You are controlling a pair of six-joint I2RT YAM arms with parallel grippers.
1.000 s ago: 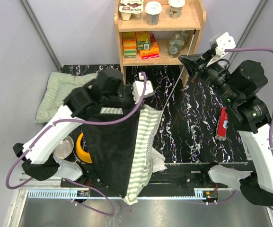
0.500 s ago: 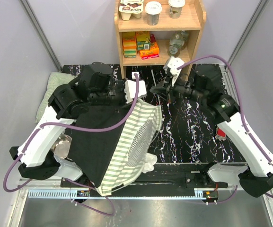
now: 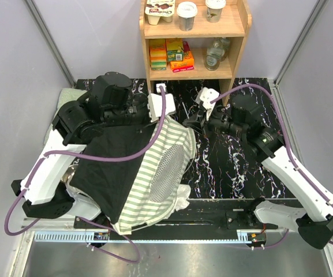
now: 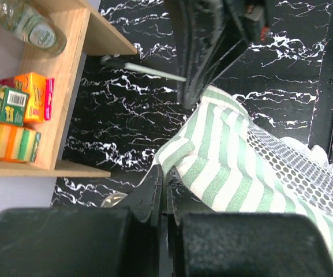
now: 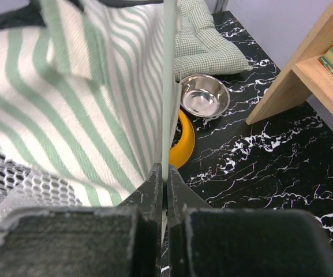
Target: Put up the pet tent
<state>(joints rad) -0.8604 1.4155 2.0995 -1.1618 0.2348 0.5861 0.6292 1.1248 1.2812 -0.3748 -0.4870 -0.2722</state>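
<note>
right claw (image 3: 194,122) has swung in from beside the shelf (image 3: 196,73); the pet tent (image 3: 154,173) below it spreads wider.

I see the pet tent (image 3: 146,187) in sage-green and white stripes, with a white mesh panel (image 3: 169,170) and a black underside (image 3: 105,173). Around the tent the counter (image 3: 227,173) is black with white veining; the cushion (image 5: 204,43) beyond it is pale green check.

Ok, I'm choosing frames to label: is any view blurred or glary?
Top external: sharp and evenly lit, pet tent crisp. Left wrist: the left gripper is a dark near blur, stripes beyond sharp. Right wrist: the right gripper and the pole it pinches look soft; the steel bowl shows bright glints.
</note>
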